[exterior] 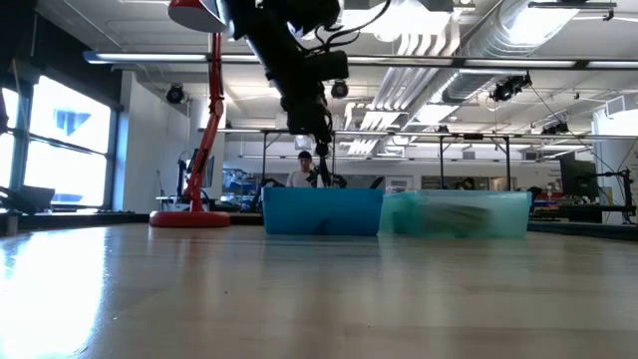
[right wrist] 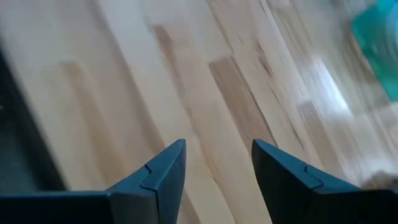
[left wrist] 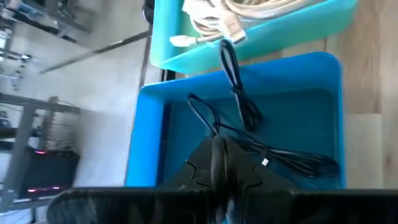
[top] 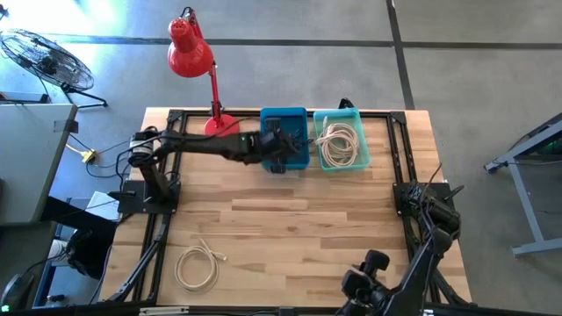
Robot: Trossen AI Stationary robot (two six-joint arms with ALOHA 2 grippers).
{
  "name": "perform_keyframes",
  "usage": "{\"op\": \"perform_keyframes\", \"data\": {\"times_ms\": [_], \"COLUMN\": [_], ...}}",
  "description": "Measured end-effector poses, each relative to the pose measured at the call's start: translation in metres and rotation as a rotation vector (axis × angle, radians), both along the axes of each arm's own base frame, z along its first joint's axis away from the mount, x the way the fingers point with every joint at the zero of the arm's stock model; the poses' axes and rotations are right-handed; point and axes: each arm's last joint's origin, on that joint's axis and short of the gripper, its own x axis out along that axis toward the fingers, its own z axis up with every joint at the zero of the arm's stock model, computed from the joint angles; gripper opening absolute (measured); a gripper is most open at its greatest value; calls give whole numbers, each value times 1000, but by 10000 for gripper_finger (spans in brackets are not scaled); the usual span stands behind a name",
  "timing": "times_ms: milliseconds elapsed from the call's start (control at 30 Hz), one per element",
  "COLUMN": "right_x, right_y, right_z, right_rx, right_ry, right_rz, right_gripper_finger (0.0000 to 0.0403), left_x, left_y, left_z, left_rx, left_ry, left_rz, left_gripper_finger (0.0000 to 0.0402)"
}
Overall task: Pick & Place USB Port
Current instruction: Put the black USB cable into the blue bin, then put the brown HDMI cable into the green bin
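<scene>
A black USB cable lies looped in the blue bin at the table's far edge. My left gripper is over this bin, fingers together at the cable's middle. In the low view it hangs a little above the bin's rim. My right gripper is open over bare wood at the table's near right corner and touches nothing. A coiled white cable lies flat on the table near the near left corner. My left gripper comes from above, pointing down into the blue bin, and its shut fingers meet the black cable where two strands run out from under them. The fingertips hide the place of contact. The cable's strands trail slack over the bin's floor.
A teal bin with coiled white cables stands right of the blue bin. A red desk lamp stands on the far left. Black frame rails run along both sides. Bare wood lies in the middle of the table.
</scene>
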Motion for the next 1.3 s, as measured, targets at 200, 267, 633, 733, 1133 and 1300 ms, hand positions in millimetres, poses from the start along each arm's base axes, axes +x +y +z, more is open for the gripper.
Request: {"op": "perform_keyframes", "data": {"times_ms": [200, 267, 633, 733, 1133, 1300], "right_x": [-4, -4, 3, 3, 12, 13], "right_y": [-9, -12, -18, -18, -24, -24], "right_z": [-24, -29, -36, -36, -35, -35], "right_rx": [-45, -54, -51, -52, -96, -111], "right_ry": [69, 72, 71, 69, 49, 43], "right_rz": [-49, -68, -102, -97, -56, -31], "right_gripper_finger": [176, 176, 176, 176, 176, 176], "left_x": [-7, -11, -34, -35, -36, -35], "left_y": [24, 26, 31, 30, 31, 31], "left_z": [-6, -15, -70, -76, -79, -78], "left_rx": [-108, -136, -288, -299, -396, -408], "left_ry": [1, 20, 60, 21, -112, -120], "left_rz": [-26, -19, -52, -24, 177, 160], "left_gripper_finger": [1, 1, 5, 26, 114, 117]}}
